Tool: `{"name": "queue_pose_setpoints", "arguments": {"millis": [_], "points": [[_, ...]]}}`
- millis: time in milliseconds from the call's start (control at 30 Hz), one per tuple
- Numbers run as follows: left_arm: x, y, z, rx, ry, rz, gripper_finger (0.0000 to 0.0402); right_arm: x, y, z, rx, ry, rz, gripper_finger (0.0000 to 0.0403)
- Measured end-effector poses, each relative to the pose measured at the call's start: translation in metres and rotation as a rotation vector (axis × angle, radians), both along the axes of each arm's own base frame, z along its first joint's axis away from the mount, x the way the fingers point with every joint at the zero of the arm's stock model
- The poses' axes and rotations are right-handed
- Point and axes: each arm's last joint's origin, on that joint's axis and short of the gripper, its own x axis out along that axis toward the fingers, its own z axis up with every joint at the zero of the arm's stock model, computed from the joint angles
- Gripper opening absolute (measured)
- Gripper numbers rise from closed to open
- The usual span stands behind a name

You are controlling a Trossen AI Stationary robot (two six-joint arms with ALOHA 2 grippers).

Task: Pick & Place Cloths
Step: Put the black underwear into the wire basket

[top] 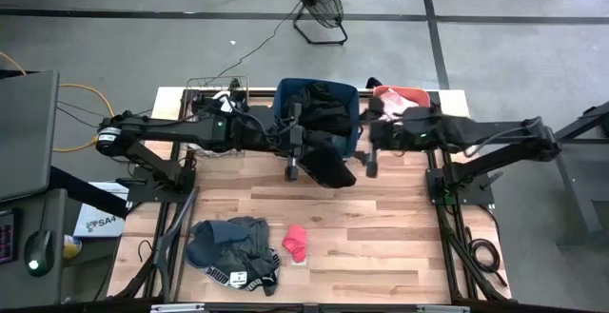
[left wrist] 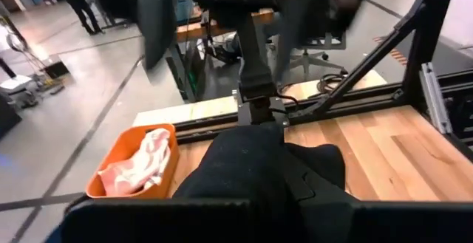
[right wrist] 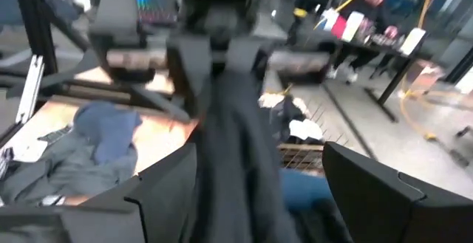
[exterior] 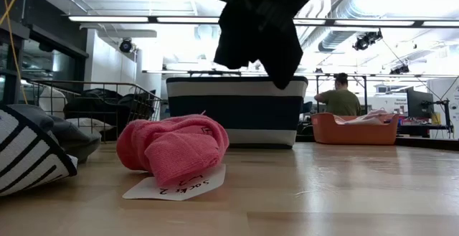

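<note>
Cloth is what you have in the air: a black garment (top: 328, 156) hangs off the table between the two arms, just in front of the blue fabric bin (top: 317, 97) and partly over its front edge. From above you see your left gripper (top: 293, 146) at its left edge and your right gripper (top: 373, 148) at its right, but the fabric hides both sets of fingertips. Your low view shows what the top view cannot: the garment (exterior: 259, 22) dangles clear above the wood, limp and folded, its upper part cut off. Your left wrist view has its dark matte cloth across the lower middle, so you cannot tell how that gripper stands. In your right wrist view a black strip runs between the two dark fingers, yet heavy blur leaves it unclear whether they pinch it. Nearer the front edge lies a bright pink piece (top: 297, 243), plush and rumpled, resting on a handwritten paper label (exterior: 176, 183). Left of it sits a heap of teal and grey cloths (top: 232, 250). Beside the bin, the coral plastic tub (top: 401, 101) holds pale pink fabric, and a wire basket (exterior: 93, 103) holds dark pieces.
</note>
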Motion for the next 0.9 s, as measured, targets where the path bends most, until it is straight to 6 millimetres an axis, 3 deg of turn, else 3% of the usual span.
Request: {"name": "queue_pose_setpoints", "arguments": {"millis": [233, 667, 767, 900], "points": [[-0.005, 0.003, 0.019, 0.086, 0.02, 0.099, 0.0, 0.026, 0.005, -0.023, 0.056, 0.092, -0.007, 0.0286], [-0.008, 0.003, 0.04, 0.122, -0.03, 0.101, 0.0, 0.053, 0.004, -0.048, 0.092, 0.151, -0.101, 0.028], [-0.008, 0.003, 0.04, 0.122, -0.031, 0.101, 0.0, 0.053, 0.003, -0.048, 0.093, 0.148, -0.108, 0.0245], [-0.008, 0.003, 0.039, 0.123, -0.019, 0.1, 0.0004, 0.051, 0.003, -0.046, 0.09, 0.14, -0.129, 0.0149]]}}
